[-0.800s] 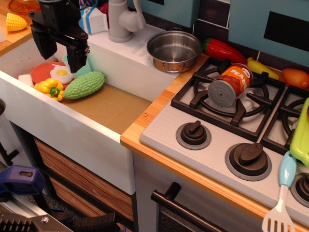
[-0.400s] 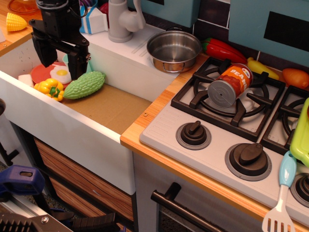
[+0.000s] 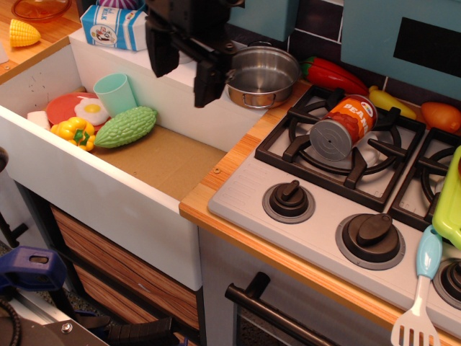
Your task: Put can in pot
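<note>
The can [image 3: 343, 125], with an orange-red "BEANS" label and grey ends, lies on its side on the left burner grate of the stove [image 3: 245, 189]. The shiny steel pot [image 3: 261, 74] stands empty on the counter behind the sink, left of the burner. My black gripper [image 3: 185, 72] hangs open and empty above the sink's back right part, just left of the pot and well left of the can. Its two fingers [image 3: 205, 83] point down with a clear gap between them.
The sink [image 3: 166, 162] holds a mint-green cup [image 3: 116, 93], a green bumpy gourd [image 3: 127, 127], a yellow pepper [image 3: 74, 132] and a fried egg on a red plate [image 3: 90, 110]. A red pepper [image 3: 333, 74] lies behind the burner. A milk carton [image 3: 114, 27] stands at the back left. A blue spatula [image 3: 422, 288] lies at the right.
My gripper has swept right from above the sink's left end to beside the pot, uncovering the green cup. The can and pot have not moved.
</note>
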Robot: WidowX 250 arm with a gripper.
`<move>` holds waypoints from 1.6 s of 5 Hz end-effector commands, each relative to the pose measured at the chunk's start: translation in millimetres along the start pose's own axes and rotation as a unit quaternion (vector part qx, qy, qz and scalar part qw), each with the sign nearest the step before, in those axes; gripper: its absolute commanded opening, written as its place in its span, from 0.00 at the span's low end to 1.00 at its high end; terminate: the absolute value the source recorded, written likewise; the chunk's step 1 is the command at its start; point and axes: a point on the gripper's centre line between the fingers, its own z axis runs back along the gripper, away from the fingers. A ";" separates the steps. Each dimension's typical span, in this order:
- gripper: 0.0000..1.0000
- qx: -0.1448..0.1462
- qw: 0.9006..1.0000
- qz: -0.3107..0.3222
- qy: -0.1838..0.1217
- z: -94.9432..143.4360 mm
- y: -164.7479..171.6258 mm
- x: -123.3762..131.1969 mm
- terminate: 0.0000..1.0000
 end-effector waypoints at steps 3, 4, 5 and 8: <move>1.00 -0.036 0.998 0.047 -0.031 49.9 -69.0 90.8 0.00; 1.00 -0.039 0.997 0.054 -0.042 48.9 -82.7 101.0 0.00; 1.00 -0.047 0.997 0.047 -0.047 36.5 -92.8 106.3 0.00; 1.00 -0.053 0.997 0.035 -0.050 0.0 -98.4 115.0 0.00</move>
